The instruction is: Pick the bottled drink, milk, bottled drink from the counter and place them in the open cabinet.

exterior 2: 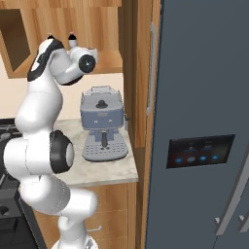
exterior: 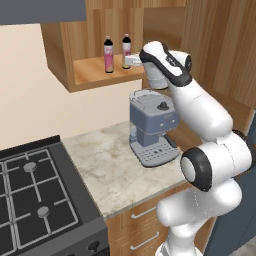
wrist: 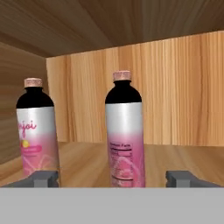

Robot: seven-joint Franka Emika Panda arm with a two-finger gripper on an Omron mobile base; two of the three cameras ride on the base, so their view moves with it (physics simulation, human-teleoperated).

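Left base view: we are finding two bottled drinks standing upright on the shelf of the open cabinet (exterior: 95, 67), above and to the left of the coffee machine (exterior: 151, 127). The left bottle (exterior: 108, 55) is sitting nearer the shelf's front edge, the right bottle (exterior: 126, 51) just beside the robot's hand. The bench (exterior: 110, 165) around the coffee machine is carrying no bottle; we are seeing no milk carton on the part in view.

Right base view: the arm is reaching up into the cabinet above the coffee machine (exterior 2: 102, 124); two bottle caps are peeking out behind its upper links.

Hand view: the gripper (wrist: 114, 178) is standing with its tips wide apart, clamped on nothing. The nearer bottle (wrist: 124, 135) is standing free between them, upright on the shelf board; the other bottle (wrist: 37, 135) is to its left.

We are judging both bottles delivered. The milk is remaining unaccounted for; we cannot tell where it is standing.
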